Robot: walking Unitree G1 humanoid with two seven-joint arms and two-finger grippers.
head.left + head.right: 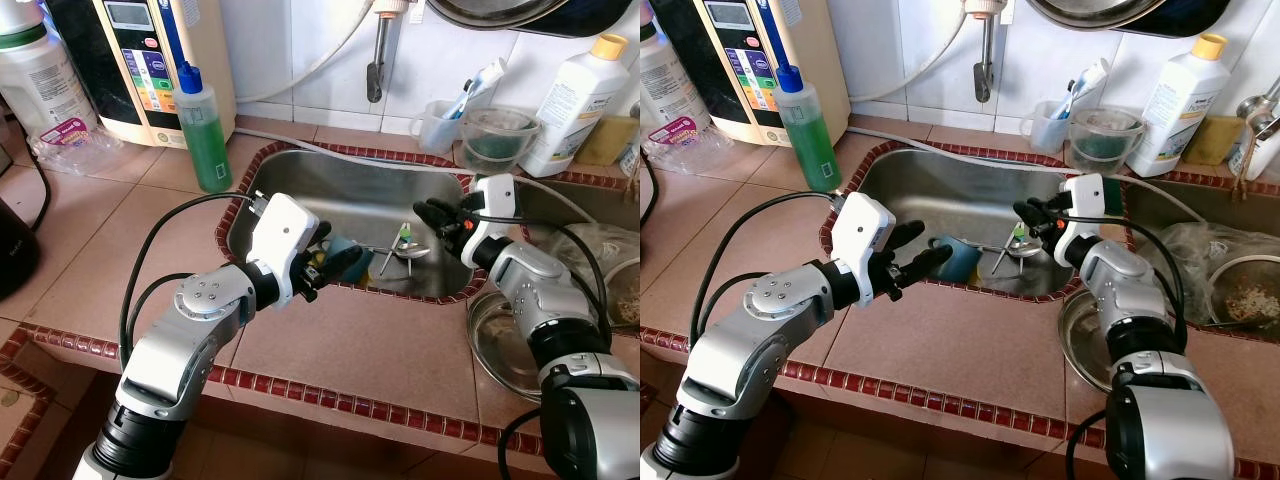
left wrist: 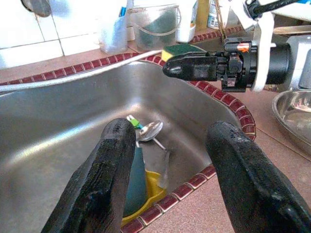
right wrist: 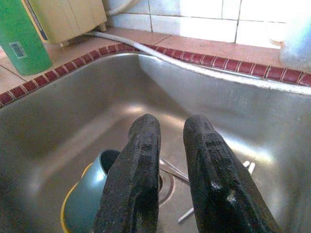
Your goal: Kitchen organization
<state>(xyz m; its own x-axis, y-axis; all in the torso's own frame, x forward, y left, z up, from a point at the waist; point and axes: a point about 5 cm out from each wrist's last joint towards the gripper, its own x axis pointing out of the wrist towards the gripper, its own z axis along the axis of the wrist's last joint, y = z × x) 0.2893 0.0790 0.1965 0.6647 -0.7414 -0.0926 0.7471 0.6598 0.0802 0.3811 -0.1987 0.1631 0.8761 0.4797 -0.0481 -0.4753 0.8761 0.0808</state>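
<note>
A steel sink holds a teal cup lying on its side over something yellow, a spoon and other small utensils. My left gripper hovers open over the sink's near left rim, just above the teal cup, with nothing between its fingers. From the right side of the sink my right gripper reaches in, its fingers nearly together and holding nothing. In the right wrist view it points nearly level above the cup and the utensils.
A green soap bottle and a microwave oven stand at the back left. The faucet hangs over the sink. A clear container, a toothbrush cup and a white bottle stand behind it. A steel bowl sits at the right.
</note>
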